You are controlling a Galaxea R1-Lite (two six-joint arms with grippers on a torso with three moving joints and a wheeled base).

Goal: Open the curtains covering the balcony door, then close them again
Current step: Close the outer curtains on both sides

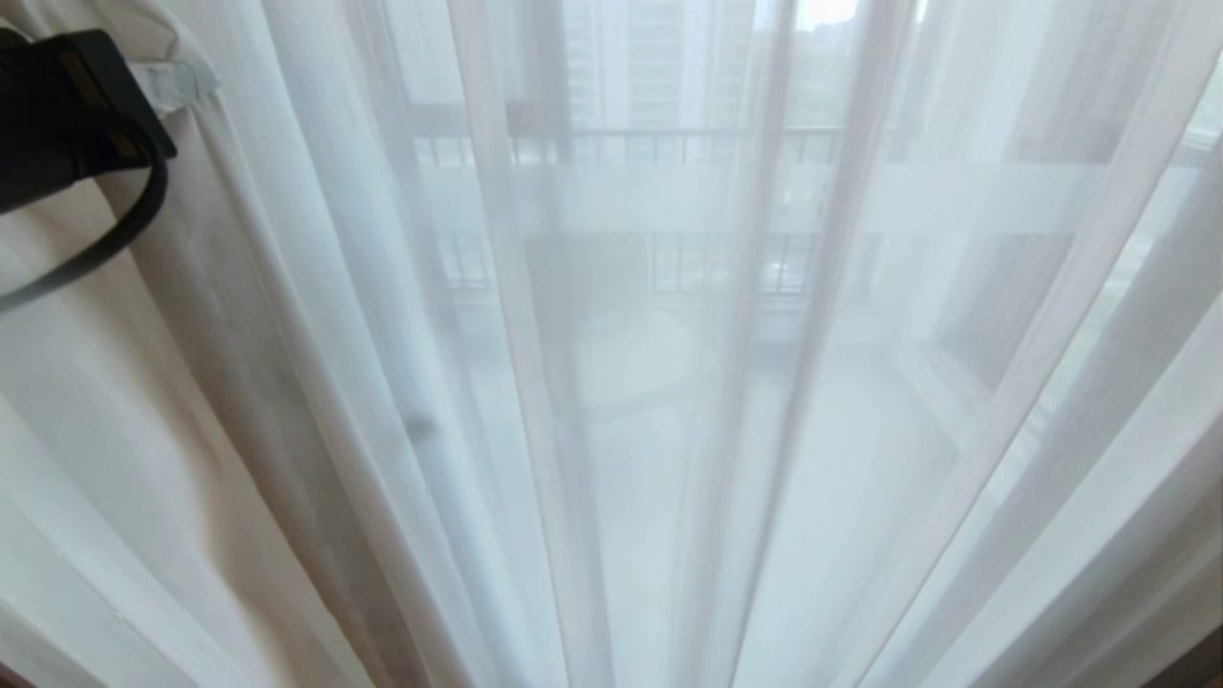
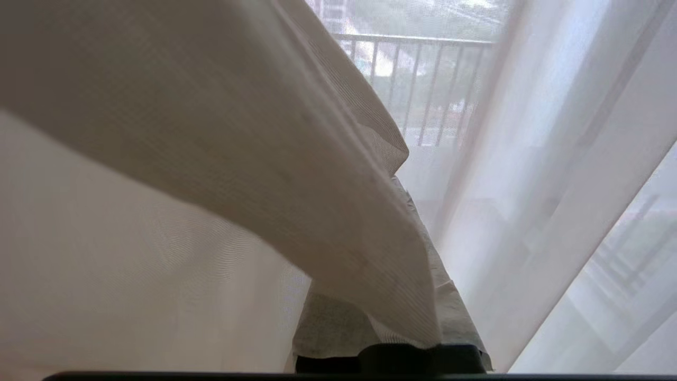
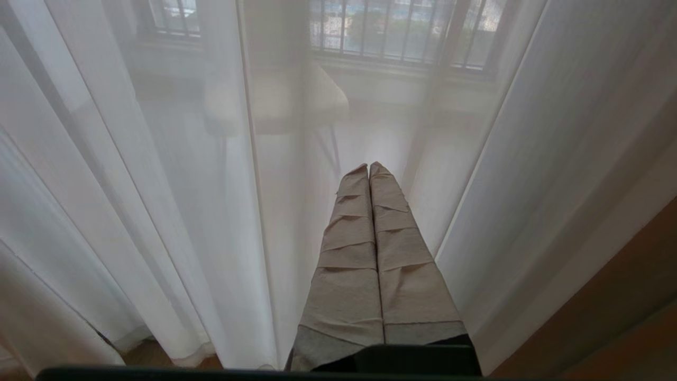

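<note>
The curtains hang in two layers. The sheer white layer [image 1: 669, 382] fills most of the head view, and the thick cream-beige layer [image 1: 115, 430] hangs at the left. My left gripper [image 1: 182, 84] is high at the left edge, shut on a fold of the cream curtain [image 2: 264, 159], which drapes over its tape-wrapped fingers [image 2: 328, 323]. My right gripper [image 3: 368, 168] is shut with nothing in it and points at the sheer layer [image 3: 158, 185]. The balcony door's pale frame [image 1: 545, 105] shows dimly through the sheer.
A balcony railing [image 1: 669, 143] and tall buildings show hazily beyond the glass. A pale chair-like shape [image 3: 275, 100] stands behind the sheer. A wooden surface [image 3: 624, 307] borders the sheer in the right wrist view.
</note>
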